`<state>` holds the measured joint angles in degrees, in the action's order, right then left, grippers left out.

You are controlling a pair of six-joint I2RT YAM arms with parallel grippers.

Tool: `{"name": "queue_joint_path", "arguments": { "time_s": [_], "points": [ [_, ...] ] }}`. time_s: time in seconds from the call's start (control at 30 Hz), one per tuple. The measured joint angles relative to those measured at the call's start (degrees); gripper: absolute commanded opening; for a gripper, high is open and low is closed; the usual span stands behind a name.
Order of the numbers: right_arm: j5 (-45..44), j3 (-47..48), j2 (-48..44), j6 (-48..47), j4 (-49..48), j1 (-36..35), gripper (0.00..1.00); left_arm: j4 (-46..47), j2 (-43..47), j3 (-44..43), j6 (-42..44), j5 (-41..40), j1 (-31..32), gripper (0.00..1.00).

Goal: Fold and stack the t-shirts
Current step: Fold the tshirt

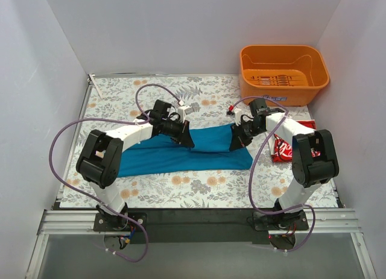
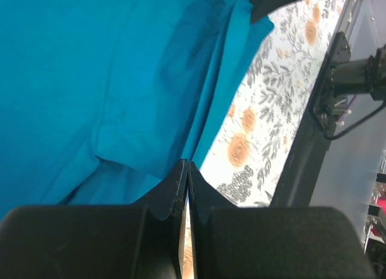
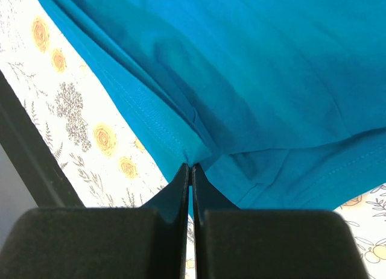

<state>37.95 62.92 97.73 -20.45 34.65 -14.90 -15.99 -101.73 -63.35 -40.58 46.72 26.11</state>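
Top view, shirts: the teal shirt (image 1: 181, 159) is lying spread across the middle of the tabletop (image 1: 181, 191). The red shirt (image 1: 281, 147) is sitting beside the right arm, already folded.
Top view, tools: the left tool (image 1: 188, 141) and right tool (image 1: 237, 141) are both biting the teal cloth toward its far side, near each other. The cloth between them is looking raised; can't tell how far.
Top view, basket: the orange basket (image 1: 283, 50) is sitting in the far right corner, apart from the work.
Left wrist: the left tool (image 2: 186, 168) is pinching tight on an edge of the teal shirt (image 2: 90, 80), with floral tabletop (image 2: 259, 122) showing beside it.
Right wrist: the right tool (image 3: 190, 168) is clamping narrow on the hem of the teal shirt (image 3: 271, 62), catching only a sliver. Tabletop (image 3: 78, 110) is showing at left.
Stage, my read: the teal shirt's first fold is underway and nothing is stacked.
Risk: the bites are looking thin, so cloth could be slipping out if the arms pull apart or travel unevenly. That would leave the fold skewed or bunched.
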Motion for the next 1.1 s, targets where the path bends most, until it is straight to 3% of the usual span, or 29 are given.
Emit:
{"name": "queue_joint_path", "arguments": {
  "time_s": [0.47, 0.73, 1.1],
  "points": [
    [-0.2, -2.0, -0.9, -3.0, 1.6, -0.8, 0.01, -0.1, 3.1, 7.5, -3.6, 0.9, 3.7, 0.00],
    [-0.3, -1.1, -0.3, -4.2, 3.1, -0.9, 0.01, -0.4, 2.6, 6.1, -3.3, -0.3, 3.7, 0.00],
    [-0.3, 8.1, 5.5, -5.2, 4.5, -0.9, 0.01, -0.3, -0.9, 1.0, -2.7, -2.7, 1.4, 0.00]
  ]
}}
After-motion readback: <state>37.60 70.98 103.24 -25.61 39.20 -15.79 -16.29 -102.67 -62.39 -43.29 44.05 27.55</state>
